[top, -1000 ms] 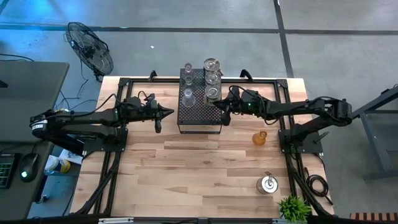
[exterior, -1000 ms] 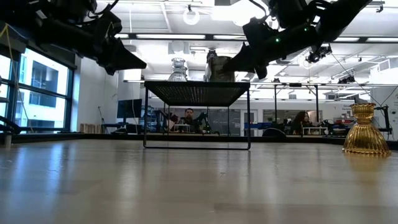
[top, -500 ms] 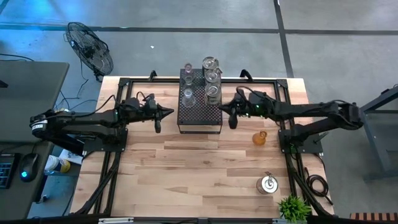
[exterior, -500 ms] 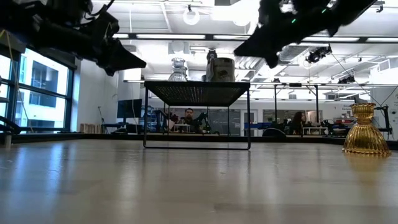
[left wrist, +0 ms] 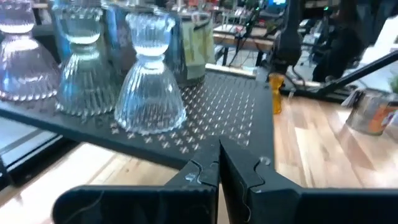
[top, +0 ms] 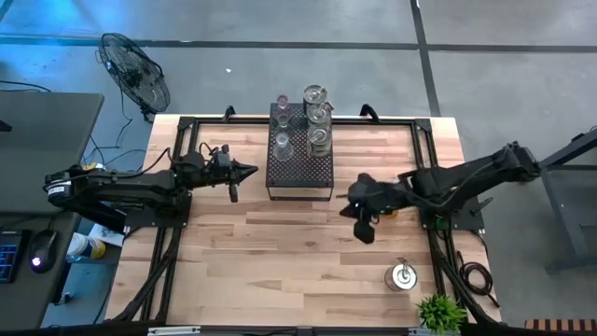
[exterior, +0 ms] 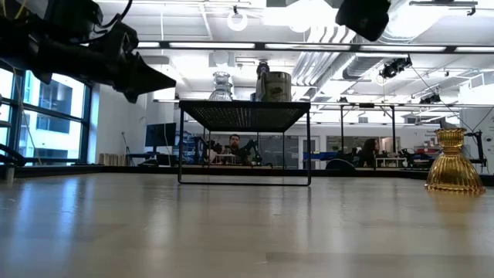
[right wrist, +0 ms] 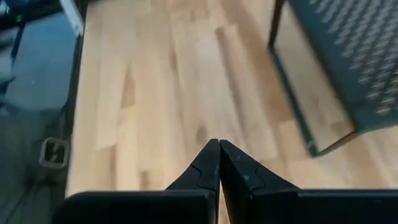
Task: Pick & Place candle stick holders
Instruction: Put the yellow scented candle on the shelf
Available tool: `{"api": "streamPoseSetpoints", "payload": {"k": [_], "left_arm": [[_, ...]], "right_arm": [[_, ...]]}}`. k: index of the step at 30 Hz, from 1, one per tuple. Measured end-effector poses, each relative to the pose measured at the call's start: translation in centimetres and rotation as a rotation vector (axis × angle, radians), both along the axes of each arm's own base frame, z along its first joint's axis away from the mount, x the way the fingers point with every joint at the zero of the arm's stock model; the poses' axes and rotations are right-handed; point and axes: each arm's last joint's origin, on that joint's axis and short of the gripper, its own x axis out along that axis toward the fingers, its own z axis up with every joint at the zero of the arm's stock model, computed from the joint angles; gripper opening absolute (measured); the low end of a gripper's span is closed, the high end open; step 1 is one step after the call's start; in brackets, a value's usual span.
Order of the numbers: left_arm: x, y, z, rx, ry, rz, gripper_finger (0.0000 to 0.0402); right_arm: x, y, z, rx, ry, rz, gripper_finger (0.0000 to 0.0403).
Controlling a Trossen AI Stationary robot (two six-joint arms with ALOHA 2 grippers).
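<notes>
Right gripper (top: 362,227): fingers pressed tip to tip, holding nothing. In the last second it has swung away from the 3 o'clock side of the black perforated stand (top: 300,173) toward the table's 4 o'clock area, and now hangs above bare wood. In the low view only a dark piece of this arm shows at the top edge. My reading: its last holder is delivered and it is turning to the loose one.

Left gripper (top: 244,171): also closed to a point, empty, just off the stand's 9 o'clock side, hardly moved over that second; waiting.

Candle stick holders: three stand on the stand's top, mostly toward 12 o'clock. The nearest clear holder (left wrist: 149,78) is ribbed pressed glass, bell-shaped with a narrow neck and a small cup on top; a pinkish holder (left wrist: 22,59) of like form sits beside its neighbours. One silvery jar (exterior: 272,85) looks cylindrical, though backlight makes that uncertain.

Amber holder (top: 390,206): on the table just at 2 o'clock of the right gripper, ribbed, flared skirt, translucent gold in the low view. Probably next.

Clasp-lid jar: near the table's 5 o'clock corner, well apart.

Table (top: 280,261): pale butcher-block planks, matte.
</notes>
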Motion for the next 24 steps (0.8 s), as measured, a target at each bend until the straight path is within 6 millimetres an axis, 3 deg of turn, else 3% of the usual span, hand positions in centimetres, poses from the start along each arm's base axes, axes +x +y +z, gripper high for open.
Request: {"api": "streamPoseSetpoints", "payload": {"k": [5, 13, 24], "left_arm": [[0.0, -0.1, 0.0, -0.005, -0.001, -0.052, 0.0000], [0.0, -0.2, 0.0, -0.013, -0.003, -0.063, 0.0000], [0.1, -0.2, 0.0, -0.029, -0.005, -0.086, 0.0000]], "right_arm": [[1.8, 1.1, -0.1, 0.116, 0.113, 0.054, 0.0000], [3.9, 2.8, -2.9, 0.347, 0.280, 0.132, 0.0000], [3.6, 2.8, -6.4, 0.356, 0.409, 0.112, 0.0000]]}}
